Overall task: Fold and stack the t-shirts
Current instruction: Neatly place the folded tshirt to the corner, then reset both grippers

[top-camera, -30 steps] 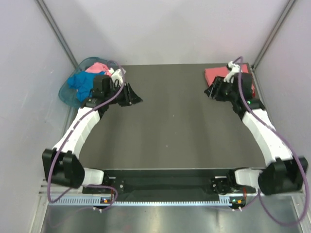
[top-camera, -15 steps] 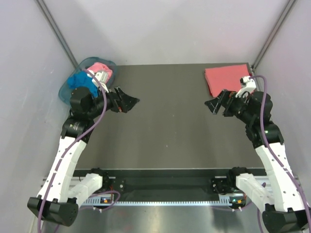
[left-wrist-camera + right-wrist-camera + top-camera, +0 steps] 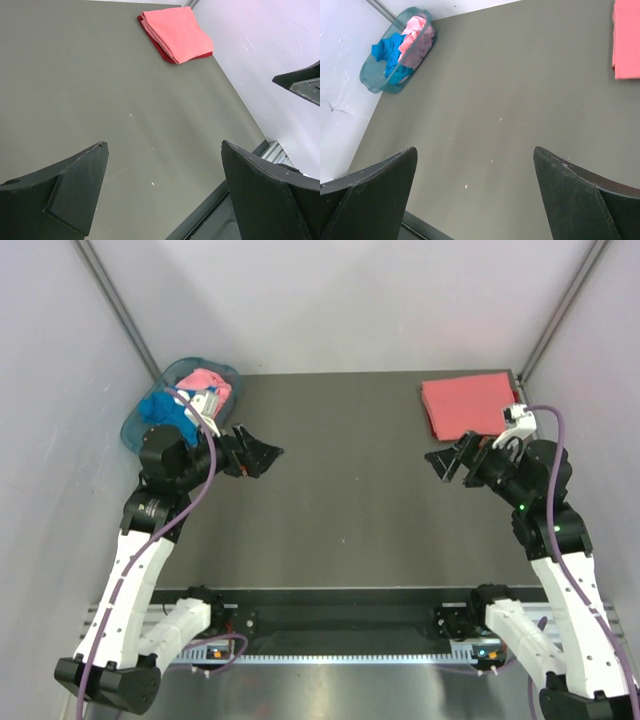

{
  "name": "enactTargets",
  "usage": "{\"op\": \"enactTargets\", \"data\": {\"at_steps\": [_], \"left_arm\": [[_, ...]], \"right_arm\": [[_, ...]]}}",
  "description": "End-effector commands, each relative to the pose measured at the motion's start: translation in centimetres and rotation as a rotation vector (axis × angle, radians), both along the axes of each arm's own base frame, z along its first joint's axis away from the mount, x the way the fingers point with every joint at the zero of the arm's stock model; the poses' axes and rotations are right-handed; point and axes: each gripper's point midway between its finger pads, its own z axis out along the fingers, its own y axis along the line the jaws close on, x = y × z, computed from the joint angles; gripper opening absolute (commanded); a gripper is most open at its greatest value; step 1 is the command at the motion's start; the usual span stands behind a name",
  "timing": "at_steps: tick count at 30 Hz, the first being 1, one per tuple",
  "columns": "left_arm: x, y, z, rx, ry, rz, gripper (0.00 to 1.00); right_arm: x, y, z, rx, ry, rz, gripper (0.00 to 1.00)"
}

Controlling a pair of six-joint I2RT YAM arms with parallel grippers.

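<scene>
Salmon-coral shirt (image 3: 468,405), near right tool (image 3: 441,465), apart

The right wrist view's edge cuts off the salmon-coral t-shirt (image 3: 626,40).

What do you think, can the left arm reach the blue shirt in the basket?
Probably yes. The basket sits beside the left arm, the blue shirt lies uncovered inside, and the left gripper is open and empty, though pointing away.
</scene>
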Motion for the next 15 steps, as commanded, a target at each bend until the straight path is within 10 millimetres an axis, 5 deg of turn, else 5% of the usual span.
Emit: {"op": "enactTargets", "data": {"at_steps": [1,15], "left_arm": [[-0.34,0.22,1.73,0.000,-0.063,0.002,0.99],[-0.56,0.29,2.39,0.000,-0.084,0.003,0.99]], "right_arm": [[-0.04,0.02,0.91,0.012,-0.034,-0.005,0.99],[-0.43,-0.62,1.71,-0.001,-0.065,-0.034,1.00]]}}
